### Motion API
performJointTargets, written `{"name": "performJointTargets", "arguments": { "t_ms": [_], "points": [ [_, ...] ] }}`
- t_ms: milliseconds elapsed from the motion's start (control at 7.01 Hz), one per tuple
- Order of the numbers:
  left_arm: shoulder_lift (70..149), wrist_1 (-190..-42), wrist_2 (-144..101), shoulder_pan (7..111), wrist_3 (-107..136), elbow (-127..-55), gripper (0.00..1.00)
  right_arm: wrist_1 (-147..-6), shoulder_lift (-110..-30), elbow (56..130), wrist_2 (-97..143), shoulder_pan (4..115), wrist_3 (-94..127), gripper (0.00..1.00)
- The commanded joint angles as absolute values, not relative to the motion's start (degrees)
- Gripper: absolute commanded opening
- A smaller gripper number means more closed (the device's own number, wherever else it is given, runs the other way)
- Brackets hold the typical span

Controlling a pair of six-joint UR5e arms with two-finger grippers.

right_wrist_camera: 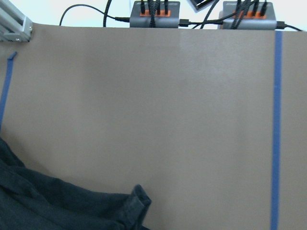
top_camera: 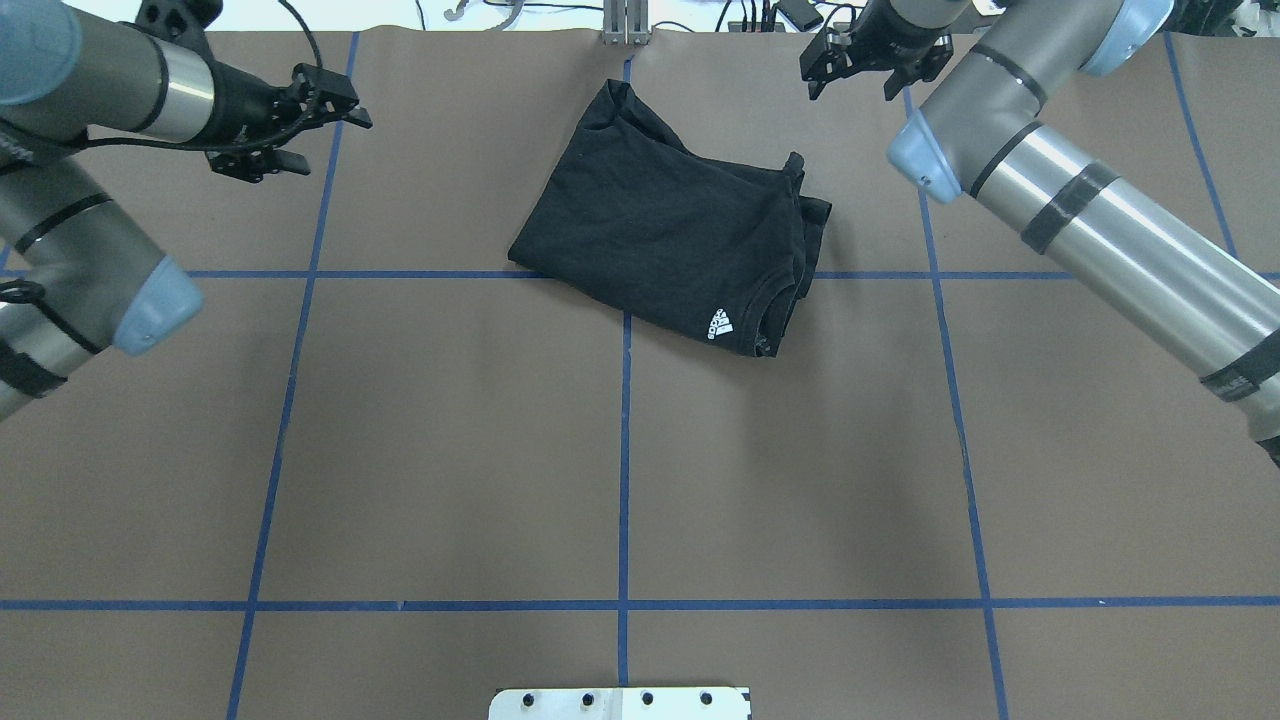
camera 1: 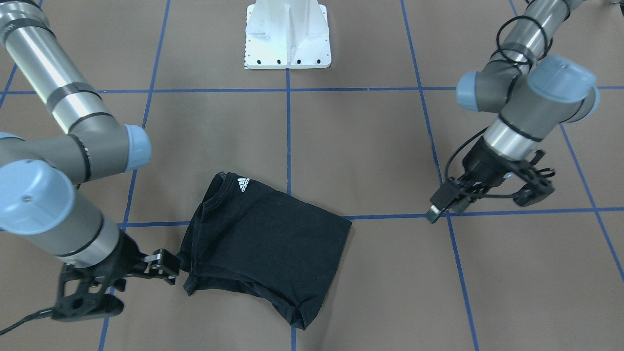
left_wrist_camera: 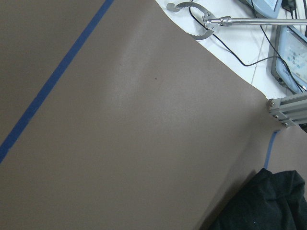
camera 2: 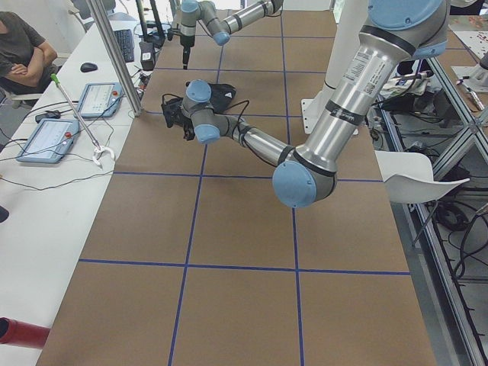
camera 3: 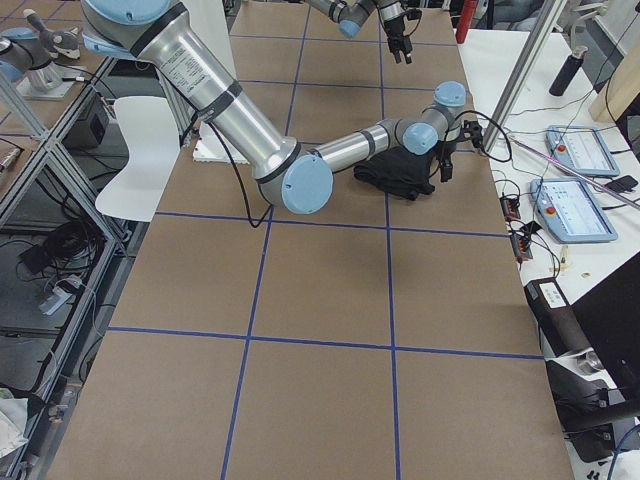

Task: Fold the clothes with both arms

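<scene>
The black T-shirt lies folded into a rough rectangle on the brown table, with its white logo facing up near the collar. In the overhead view the T-shirt sits at the far middle. The chest graphic is visible. My left gripper hovers open and empty to the shirt's left, well apart from it; it also shows in the front-facing view. My right gripper is open and empty just beyond the shirt's right corner. In the front-facing view it appears beside the shirt's edge.
The white base plate is bolted at the robot's side of the table. Blue tape lines grid the brown surface. Beyond the far edge are an aluminium post, a grabber tool, cable hubs and tablets.
</scene>
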State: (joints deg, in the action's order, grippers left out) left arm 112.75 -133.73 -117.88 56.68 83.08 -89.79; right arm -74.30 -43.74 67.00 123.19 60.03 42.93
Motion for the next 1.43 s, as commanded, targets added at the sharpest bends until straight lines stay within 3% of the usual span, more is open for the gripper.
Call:
{"name": "performJointTargets", "arguments": {
  "t_ms": [0, 285, 571, 1284],
  "points": [
    [100.95, -133.68, -119.35, 61.5, 67.75, -96.84, 1.0, -93.88, -48.66, 78.96, 124.89, 65.46, 27.85, 1.0],
    [95.64, -130.64, -120.32, 66.42, 47.91, -96.25, 1.0, -95.02, -59.01, 84.71, 125.24, 70.37, 16.66, 1.0],
    [92.48, -128.23, -120.67, 71.52, 35.03, -95.8, 1.0, -95.1, -66.59, 84.81, 129.19, 76.26, 3.22, 1.0],
    [86.68, -128.06, -129.02, 85.59, 10.49, -94.04, 1.0, -94.04, -75.75, 84.81, 134.3, 85.25, 1.05, 1.0]
  ]
}}
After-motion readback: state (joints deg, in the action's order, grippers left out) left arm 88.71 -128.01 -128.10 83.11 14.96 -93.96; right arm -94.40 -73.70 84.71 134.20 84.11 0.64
